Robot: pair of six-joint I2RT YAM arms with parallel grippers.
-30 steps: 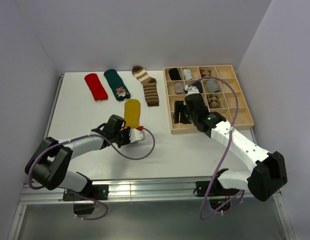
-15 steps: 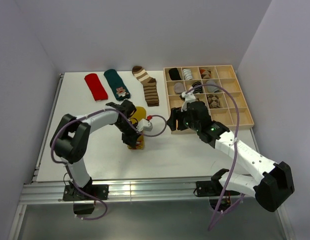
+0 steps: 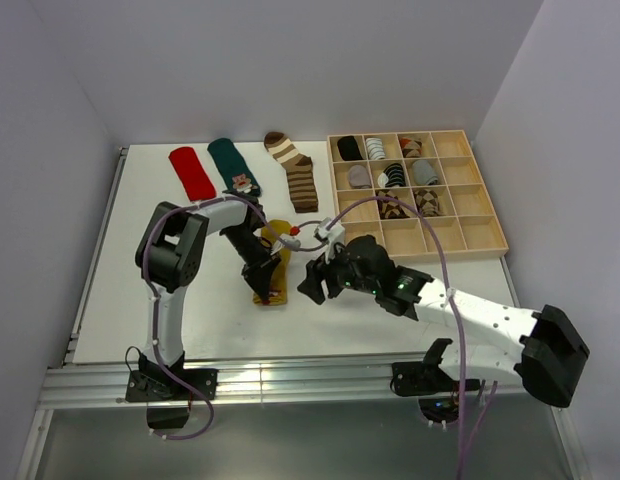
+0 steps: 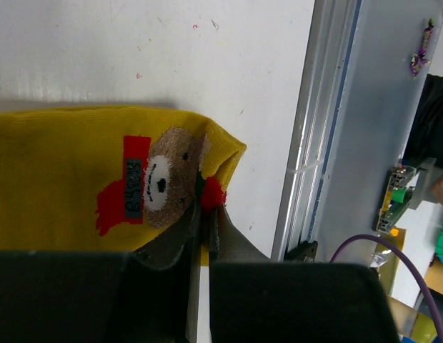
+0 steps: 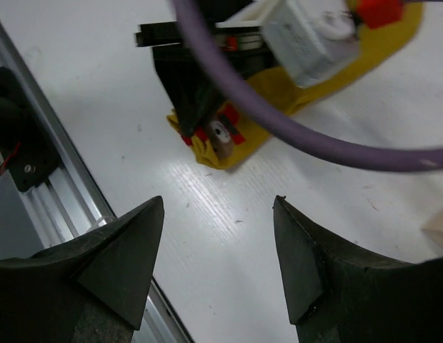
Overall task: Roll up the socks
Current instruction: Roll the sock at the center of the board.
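Under the left end effector, mustard sock, bear motif

The flat white table carries 4 loose socks and 1 tray. Toward its far edge, left to right, lie a plain red fabric sock, a dark teal sock with a cartoon figure and a brown-and-cream striped sock, each apart from the next. Nearer the middle lies a mustard yellow sock with a bear motif. On the right sits a shallow wooden tray divided into compartments.

Wooden divided tray on white table, far right.
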